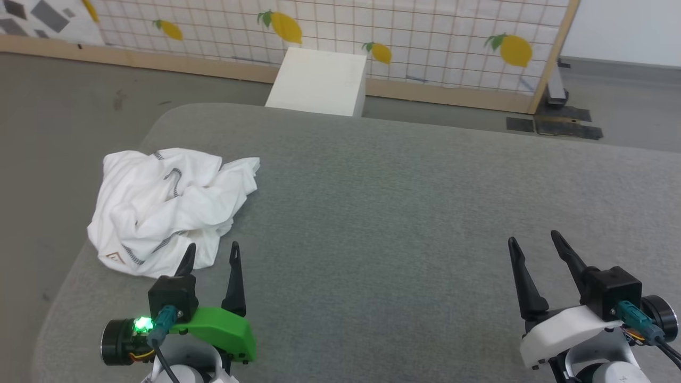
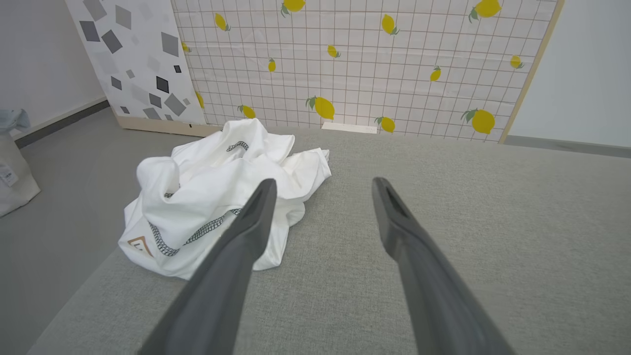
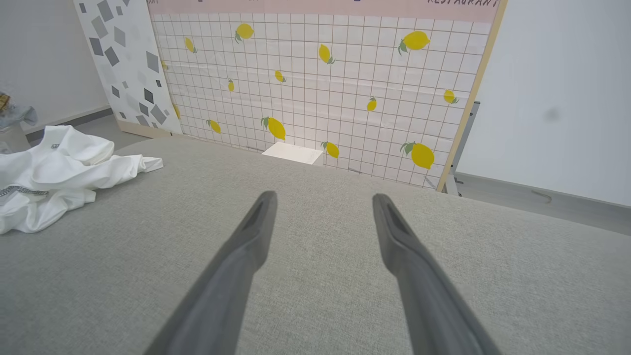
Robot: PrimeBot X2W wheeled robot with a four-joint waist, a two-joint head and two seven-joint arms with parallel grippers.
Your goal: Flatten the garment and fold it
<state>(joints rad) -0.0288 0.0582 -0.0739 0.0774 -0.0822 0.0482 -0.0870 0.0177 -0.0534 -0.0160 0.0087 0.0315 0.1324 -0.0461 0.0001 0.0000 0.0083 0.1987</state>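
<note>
The garment (image 1: 165, 205) is a white shirt with dark zigzag stitching, lying crumpled in a heap near the left edge of the grey padded surface (image 1: 404, 213). It also appears in the left wrist view (image 2: 212, 197) and at the left edge of the right wrist view (image 3: 59, 172). A tan patch (image 2: 140, 245) shows at its near corner. My left gripper (image 1: 213, 250) stands open just in front of the heap, with nothing between its fingers. My right gripper (image 1: 534, 238) is open far to the right over bare surface.
A rigid white box (image 1: 319, 81) stands beyond the far edge of the surface, against a lemon-print grid screen (image 1: 404, 32). Grey floor lies to the left. A pale bag (image 2: 12, 162) sits on the floor at far left.
</note>
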